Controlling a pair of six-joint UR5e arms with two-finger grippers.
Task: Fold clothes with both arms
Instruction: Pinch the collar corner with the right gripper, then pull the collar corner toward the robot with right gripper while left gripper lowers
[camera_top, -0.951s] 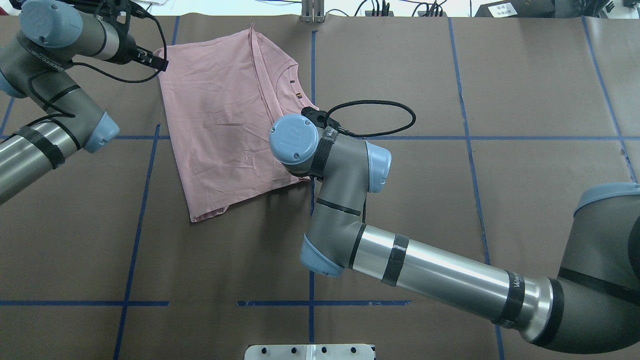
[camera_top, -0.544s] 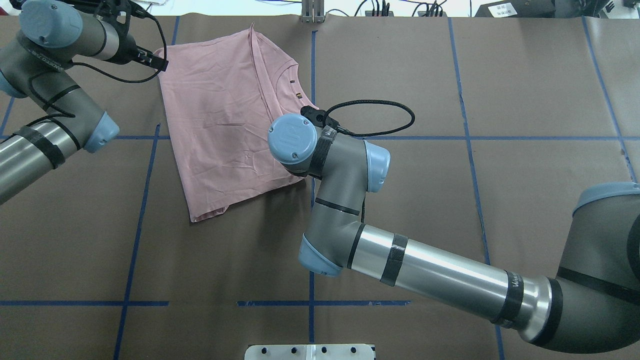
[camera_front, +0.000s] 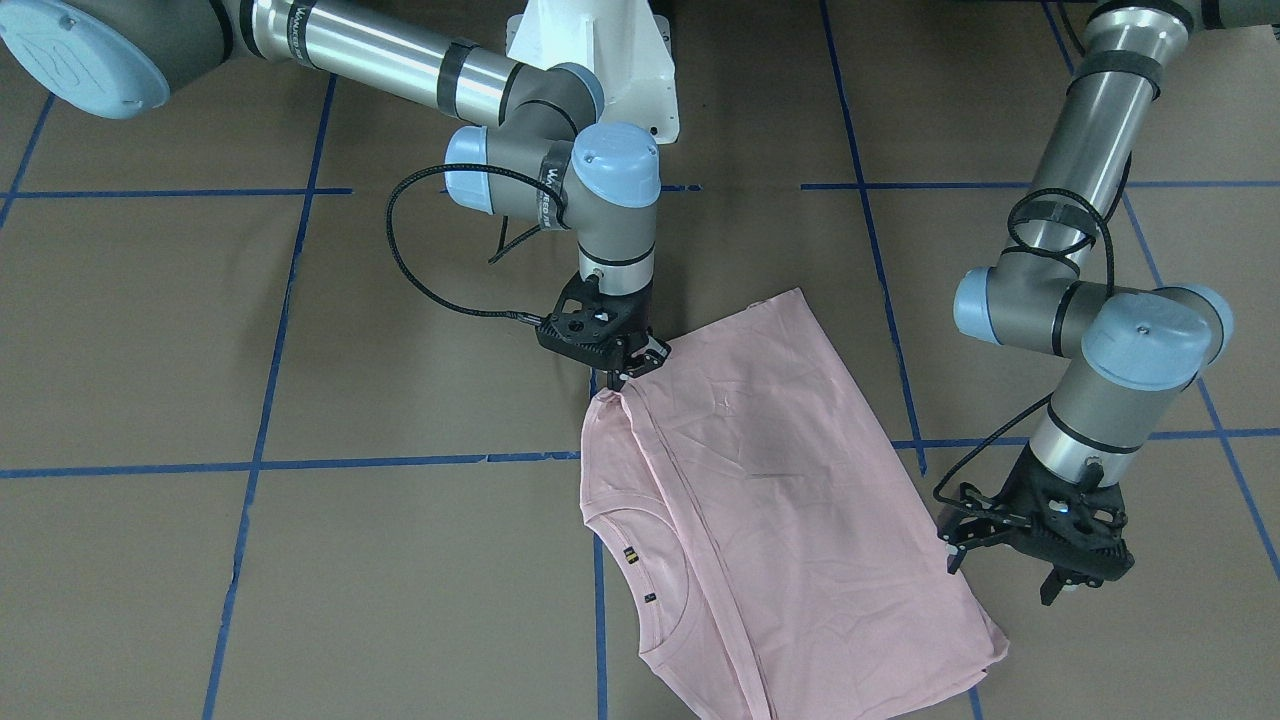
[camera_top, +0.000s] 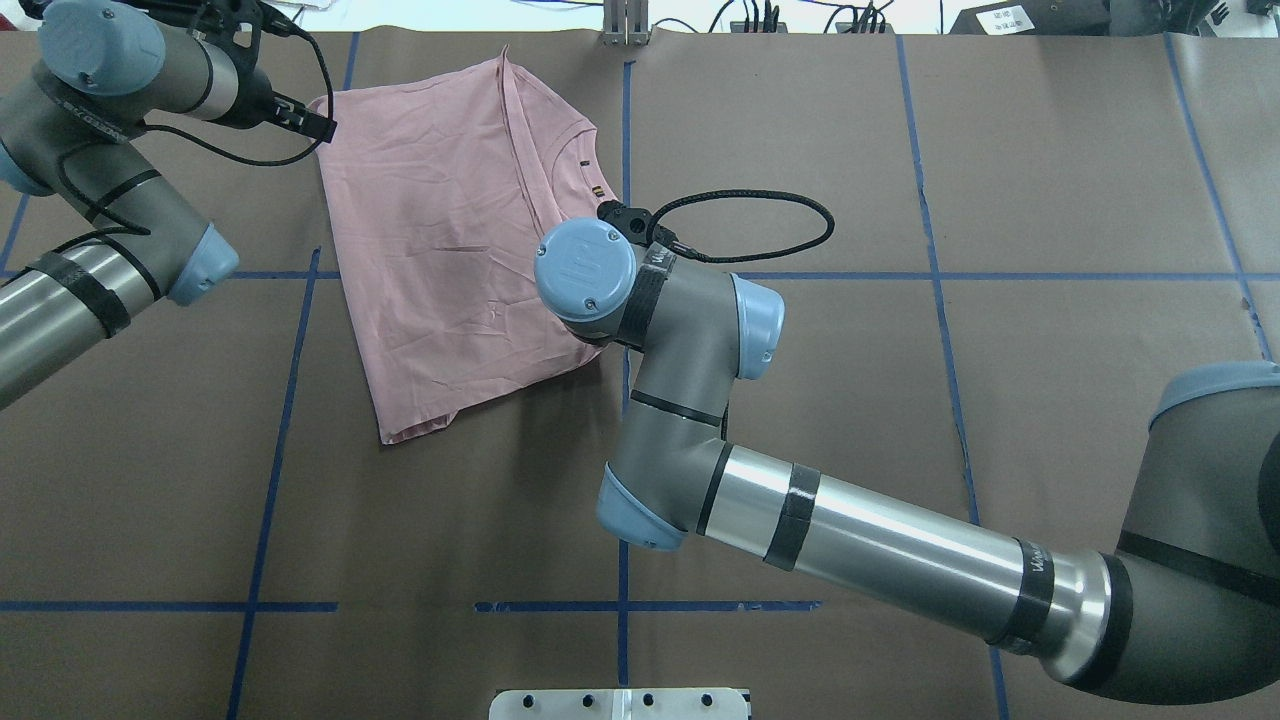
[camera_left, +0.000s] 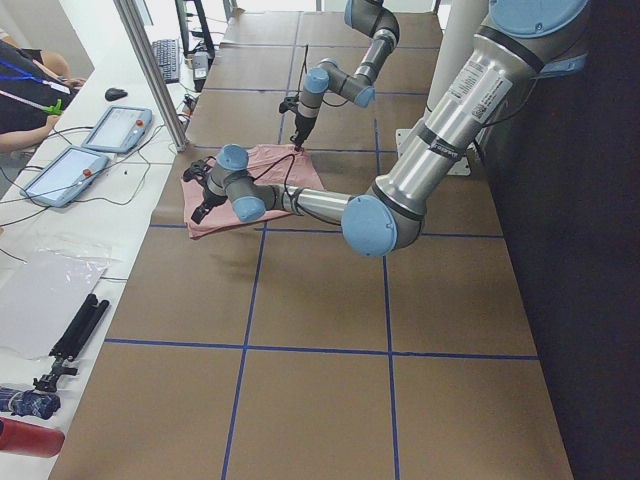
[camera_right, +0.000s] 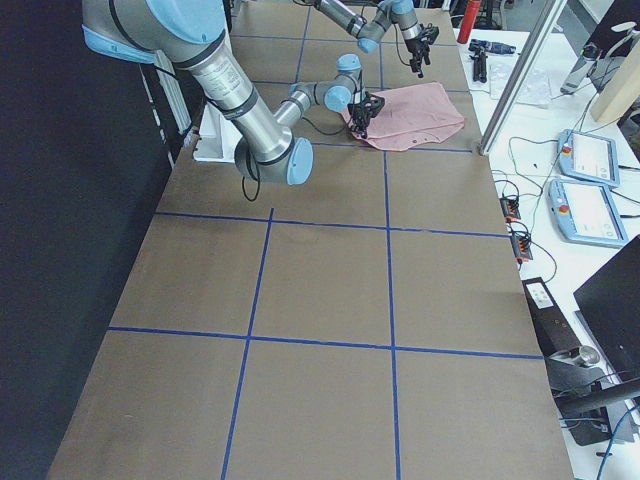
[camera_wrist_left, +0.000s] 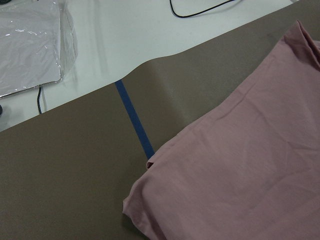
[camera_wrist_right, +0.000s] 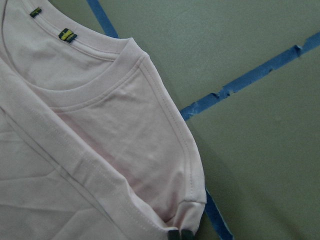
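Right, the pale pink short-sleeved T-shirt (camera_top: 440, 230) lies partly folded on the far part of the brown paper-covered table (camera_top: 900, 420), left of centre. I have the black two-finger right gripper (camera_front: 622, 378) pinched tight on the sleeve hem corner (camera_wrist_right: 192, 207), which looks like the grab for the next fold across. Meanwhile the black two-finger left gripper (camera_front: 1005, 572) hangs spread wide and holds nothing, just beside the shirt's far left edge, probably staged for the matching corner.

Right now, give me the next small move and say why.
Probably raise the right claw a little, lifting the corner of the shirt to start the fold. That claw is shut on the shirt's shoulder corner, while the left claw hangs open beside the opposite edge, holding nothing.
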